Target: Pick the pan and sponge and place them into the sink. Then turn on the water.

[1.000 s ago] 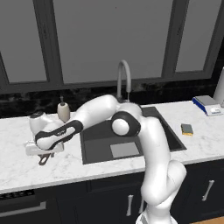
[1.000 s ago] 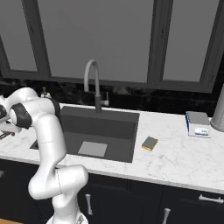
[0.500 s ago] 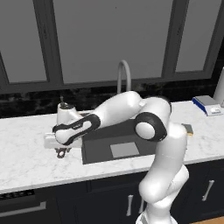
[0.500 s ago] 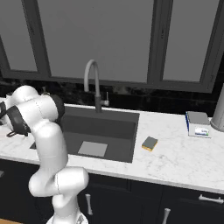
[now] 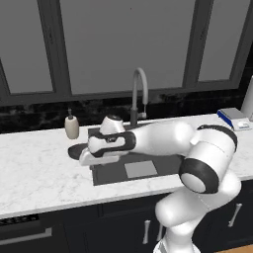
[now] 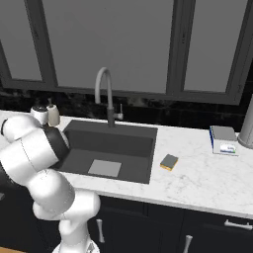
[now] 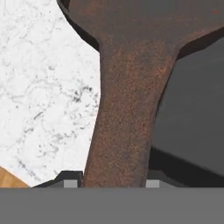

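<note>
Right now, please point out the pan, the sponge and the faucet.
pan (image 7: 127, 109): hand view, on its handle.
sponge (image 6: 169, 160): right base view, on its top face.
faucet (image 6: 101, 81): right base view, on its arch.

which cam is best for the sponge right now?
Right base view. The sponge lies in plain sight on the white counter just right of the sink, grey-green top face up. In the left base view the arm stands in front of that stretch of counter. The hand view looks along the pan handle instead.
</note>
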Tool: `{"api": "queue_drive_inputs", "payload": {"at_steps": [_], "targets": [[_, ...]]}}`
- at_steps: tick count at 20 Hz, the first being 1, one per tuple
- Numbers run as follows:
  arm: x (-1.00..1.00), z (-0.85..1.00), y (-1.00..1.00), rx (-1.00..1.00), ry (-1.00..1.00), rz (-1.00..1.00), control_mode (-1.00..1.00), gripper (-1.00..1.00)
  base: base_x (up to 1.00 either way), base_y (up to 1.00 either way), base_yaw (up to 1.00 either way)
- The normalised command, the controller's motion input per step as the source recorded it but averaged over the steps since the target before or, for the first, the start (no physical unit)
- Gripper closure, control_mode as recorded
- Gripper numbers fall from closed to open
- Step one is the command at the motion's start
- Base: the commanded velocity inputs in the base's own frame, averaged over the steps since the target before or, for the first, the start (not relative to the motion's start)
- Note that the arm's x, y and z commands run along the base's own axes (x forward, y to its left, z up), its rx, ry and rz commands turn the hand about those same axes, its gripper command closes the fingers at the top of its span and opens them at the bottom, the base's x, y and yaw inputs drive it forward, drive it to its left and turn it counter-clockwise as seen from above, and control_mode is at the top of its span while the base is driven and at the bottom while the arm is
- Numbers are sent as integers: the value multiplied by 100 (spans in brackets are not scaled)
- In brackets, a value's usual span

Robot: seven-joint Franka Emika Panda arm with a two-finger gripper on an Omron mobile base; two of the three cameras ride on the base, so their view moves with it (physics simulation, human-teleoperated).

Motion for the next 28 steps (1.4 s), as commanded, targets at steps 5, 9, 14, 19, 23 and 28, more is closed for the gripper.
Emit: {"api": "queue_drive_inputs", "payload": {"at_steps": [5, 9, 14, 19, 23, 28], "targets": [[0, 63, -85, 0, -12, 32, -100, 100, 0, 0, 0], [23, 20, -100, 2, -1, 27, -100, 100, 0, 0, 0], [18, 0, -98, 14, -2, 23, -100, 100, 0, 0, 0], [32, 0, -95, 20, -6, 20, -100, 100, 0, 0, 0], [47, 0, -73, 9, 0, 15, -100, 100, 0, 0, 0], [28, -14, -59, -1, -5, 8, -100, 100, 0, 0, 0]]}}
